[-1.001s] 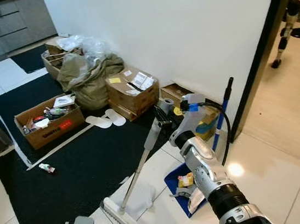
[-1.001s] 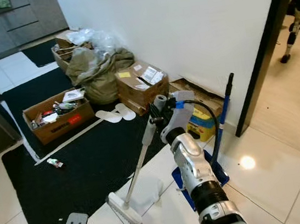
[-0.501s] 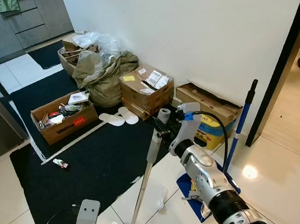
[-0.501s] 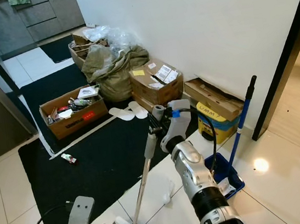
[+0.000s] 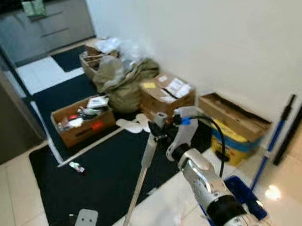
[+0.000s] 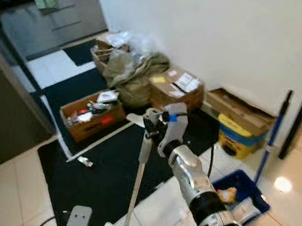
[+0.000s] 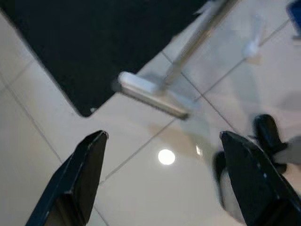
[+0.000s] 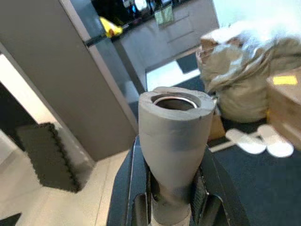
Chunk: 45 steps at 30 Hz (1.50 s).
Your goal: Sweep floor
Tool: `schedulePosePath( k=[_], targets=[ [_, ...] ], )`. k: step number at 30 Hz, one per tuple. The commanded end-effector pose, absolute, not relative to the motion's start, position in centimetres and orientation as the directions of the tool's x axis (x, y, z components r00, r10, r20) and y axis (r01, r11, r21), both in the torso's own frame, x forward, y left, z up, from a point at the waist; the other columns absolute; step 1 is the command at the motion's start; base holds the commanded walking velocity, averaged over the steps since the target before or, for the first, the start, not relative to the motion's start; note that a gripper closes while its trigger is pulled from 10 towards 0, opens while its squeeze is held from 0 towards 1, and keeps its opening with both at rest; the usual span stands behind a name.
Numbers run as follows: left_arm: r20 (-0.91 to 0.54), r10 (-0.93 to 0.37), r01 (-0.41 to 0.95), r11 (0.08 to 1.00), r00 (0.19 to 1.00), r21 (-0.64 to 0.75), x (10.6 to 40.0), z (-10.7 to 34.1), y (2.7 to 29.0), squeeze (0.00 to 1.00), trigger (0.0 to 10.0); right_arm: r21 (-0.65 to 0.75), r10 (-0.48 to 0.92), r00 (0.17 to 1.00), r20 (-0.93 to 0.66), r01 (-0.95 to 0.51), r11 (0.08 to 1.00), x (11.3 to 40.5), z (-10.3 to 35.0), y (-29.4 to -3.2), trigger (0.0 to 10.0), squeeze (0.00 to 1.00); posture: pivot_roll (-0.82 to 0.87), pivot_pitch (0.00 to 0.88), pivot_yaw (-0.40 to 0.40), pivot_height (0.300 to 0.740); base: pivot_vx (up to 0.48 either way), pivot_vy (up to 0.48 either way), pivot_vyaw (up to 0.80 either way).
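My right gripper (image 8: 171, 209) has its jaws clamped on the grey grip at the top of the broom handle (image 5: 145, 157), you can see the hollow end of the handle sticking up between the fingers in the right wrist view. The broom leans down and to my left from there, w/ its white head (image 7: 153, 93) sitting on the pale tile floor (image 7: 141, 188) just off the corner of the black mat (image 5: 97, 170). Everything's a bit blurry btw.

Left gripper (image 7: 164, 183) hangs low over the tiles near the broom head, jaws wide apart, nothing between them. Not touching the broom afaict.

Stuff around: blue dustpan (image 6: 241, 187) on the tiles by my right side w/ some rubbish in it, its blue pole (image 5: 271, 139) leaning up toward the dark door frame. A small white scrap (image 7: 251, 47) lies on the tile between broom head and dustpan. There's a little wrapper-looking thing (image 5: 77, 167) on the mat, can't tell what exactly.

Along the white wall: open cardboard box (image 5: 82, 122) full of bits w/ a red label on its side, an olive sack (image 5: 122, 83) w/ clear plastic bags behind it, another cardboard box (image 5: 167, 91) w/ papers on top, a flat carton (image 5: 235, 116) leaning on the wall, and a yellow-and-blue container (image 5: 230, 144) below it. Pair of white slippers (image 8: 261, 141) on the mat in front of the boxes.
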<state>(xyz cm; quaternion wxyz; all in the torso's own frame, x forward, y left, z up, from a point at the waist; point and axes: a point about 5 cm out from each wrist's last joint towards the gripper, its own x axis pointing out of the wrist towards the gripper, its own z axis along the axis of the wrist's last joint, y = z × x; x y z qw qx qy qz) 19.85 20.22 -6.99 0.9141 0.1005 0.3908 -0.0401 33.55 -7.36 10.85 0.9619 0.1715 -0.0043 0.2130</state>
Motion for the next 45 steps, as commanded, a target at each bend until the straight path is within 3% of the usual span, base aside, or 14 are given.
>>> schedulePosePath(
  k=[1,6,16,27,38,45],
  targets=[
    [-0.733,0.017,0.150,0.975,0.680,0.162,19.4,-7.1,20.8,0.00,10.0,0.324,0.410,0.904,0.119,-0.426,0.845,33.8,11.8,-7.0,10.0,0.00,-0.01,0.000,0.016,0.740,0.356,0.000,0.00],
    [-0.751,0.025,0.139,0.978,0.660,0.154,18.9,-7.5,20.7,0.00,10.0,0.319,0.357,0.931,0.079,-0.363,0.875,34.1,11.4,-7.7,10.0,0.00,-0.01,0.000,0.014,0.740,0.179,0.000,0.00],
    [-0.752,0.000,0.158,0.977,0.660,0.140,18.9,-7.5,20.4,0.00,10.0,0.302,0.296,0.952,0.074,-0.305,0.903,34.7,11.7,-9.0,10.0,0.00,-0.01,0.000,0.007,0.740,0.000,0.000,-0.79],
    [-0.770,-0.011,0.186,0.972,0.639,0.141,17.4,-8.2,20.3,0.00,10.0,0.340,0.258,0.965,0.047,-0.258,0.904,34.4,11.3,-8.5,10.0,0.00,-0.01,0.000,0.007,0.740,0.000,0.000,-0.57],
    [-0.789,-0.013,0.215,0.965,0.615,0.152,15.1,-8.8,21.1,0.00,10.0,0.510,0.241,0.970,-0.036,-0.190,0.839,34.3,10.5,-6.5,10.0,0.00,0.03,0.125,0.012,0.740,0.000,0.000,0.00],
    [-0.786,-0.006,0.220,0.961,0.619,0.166,13.8,-8.8,22.5,0.00,10.0,0.450,0.031,0.999,-0.012,-0.022,0.893,35.1,11.6,-7.5,10.0,0.00,0.05,0.223,0.032,0.740,0.000,0.000,0.00]
  ],
)
